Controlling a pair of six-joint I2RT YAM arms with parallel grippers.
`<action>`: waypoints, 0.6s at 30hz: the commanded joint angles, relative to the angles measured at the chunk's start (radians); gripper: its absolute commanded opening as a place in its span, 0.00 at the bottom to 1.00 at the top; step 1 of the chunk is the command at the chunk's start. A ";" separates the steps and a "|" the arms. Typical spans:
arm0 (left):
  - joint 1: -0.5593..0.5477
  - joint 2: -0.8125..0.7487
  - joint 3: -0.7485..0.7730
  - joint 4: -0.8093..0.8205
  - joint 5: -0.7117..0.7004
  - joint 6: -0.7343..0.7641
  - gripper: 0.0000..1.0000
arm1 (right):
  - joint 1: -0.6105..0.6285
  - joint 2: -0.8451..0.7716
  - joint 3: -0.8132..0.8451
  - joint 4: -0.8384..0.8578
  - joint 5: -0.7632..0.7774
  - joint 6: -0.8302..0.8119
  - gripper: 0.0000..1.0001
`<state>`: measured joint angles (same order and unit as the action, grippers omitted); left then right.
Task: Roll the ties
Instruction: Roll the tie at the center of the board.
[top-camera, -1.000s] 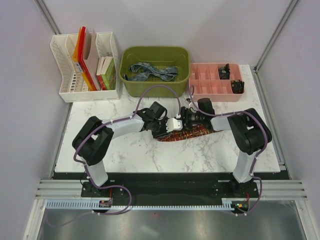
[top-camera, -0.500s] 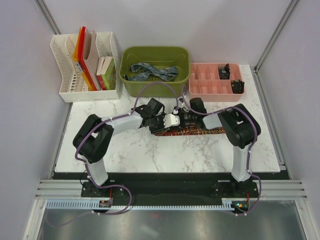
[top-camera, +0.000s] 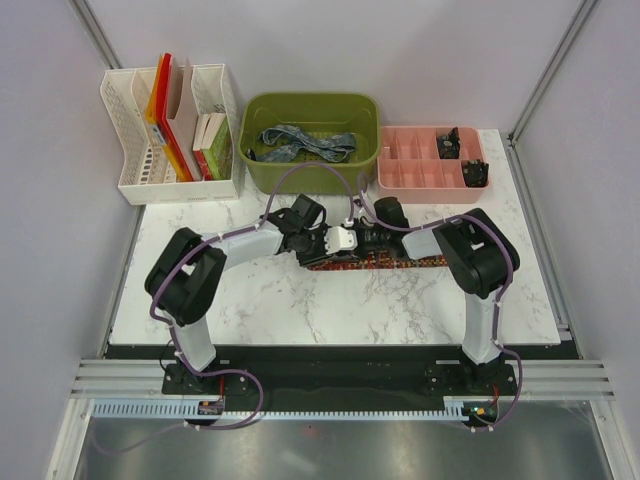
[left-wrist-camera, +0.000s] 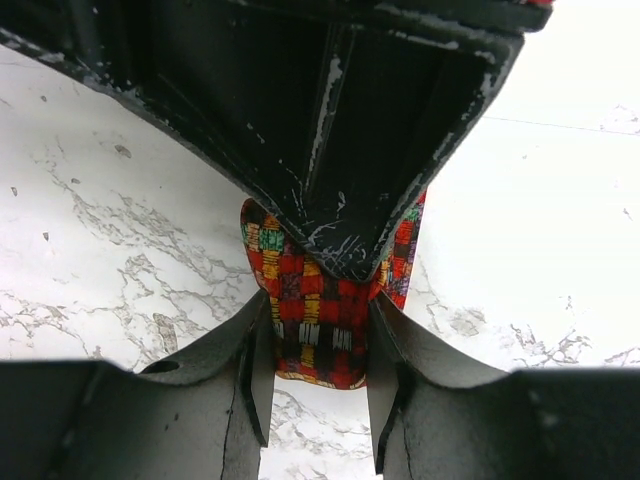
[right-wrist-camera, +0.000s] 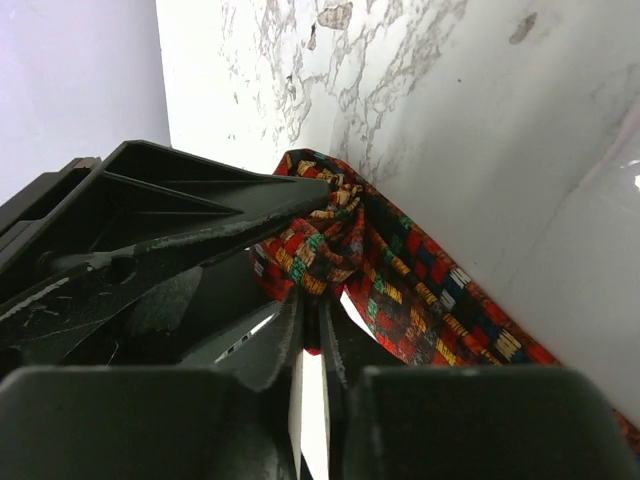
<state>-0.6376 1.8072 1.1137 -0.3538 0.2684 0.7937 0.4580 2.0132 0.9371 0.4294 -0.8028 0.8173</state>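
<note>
Marble table holds red tie well inside its edges.

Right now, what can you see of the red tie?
The red tie looks like woven fabric in a busy check of red, orange, green and dark squares. It lies as a straight band across the table, between the two arms. One end sits between the left gripper's jaws, which touch both its edges. The right gripper's jaws are nearly shut on a bunched fold beside it. The rest lies flat.
</note>
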 joint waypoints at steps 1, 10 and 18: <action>0.036 -0.009 -0.005 -0.111 0.006 0.049 0.44 | -0.010 -0.004 0.014 -0.101 0.063 -0.086 0.08; 0.173 -0.143 0.001 -0.154 0.271 0.061 0.70 | -0.016 0.041 0.043 -0.190 0.100 -0.148 0.00; 0.170 -0.114 0.001 -0.113 0.330 0.078 0.80 | -0.019 0.067 0.048 -0.233 0.120 -0.167 0.00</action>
<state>-0.4511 1.6920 1.1114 -0.4866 0.5110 0.8375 0.4446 2.0323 0.9768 0.2802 -0.7647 0.7090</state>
